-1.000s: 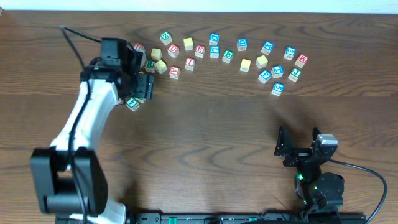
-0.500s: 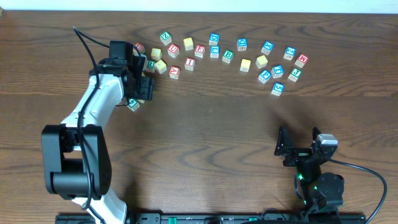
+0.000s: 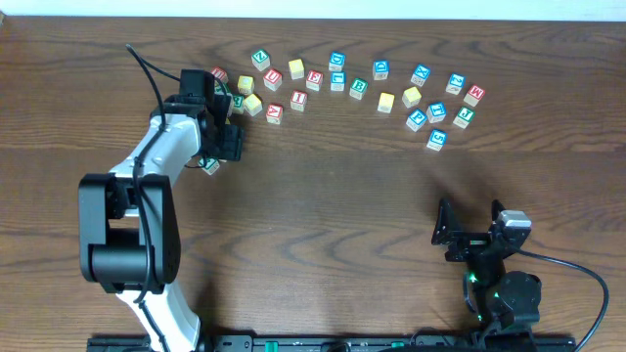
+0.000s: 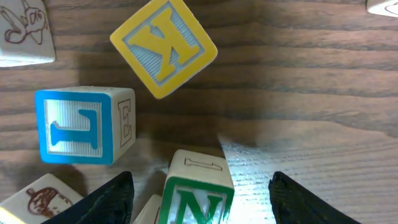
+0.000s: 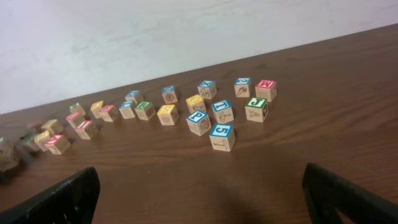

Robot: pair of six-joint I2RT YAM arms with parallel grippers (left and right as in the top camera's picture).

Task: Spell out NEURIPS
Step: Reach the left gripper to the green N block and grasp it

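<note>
Left gripper [image 4: 200, 182] astride green N cube [image 4: 199, 206], face up, skewed.

Soft, even light falls over my table [image 3: 323, 215]. Glare whitens the wood under my left wrist. The leftmost blocks [image 5: 9, 152] blur in my right view.

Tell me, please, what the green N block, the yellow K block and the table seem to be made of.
Green N block: probably pale bare wood, faint grain on its side, green paint on the letter. Yellow K block: likely wood too, face painted matte yellow. Table: dark wood grain with slight sheen, solid or laminate unclear.
</note>
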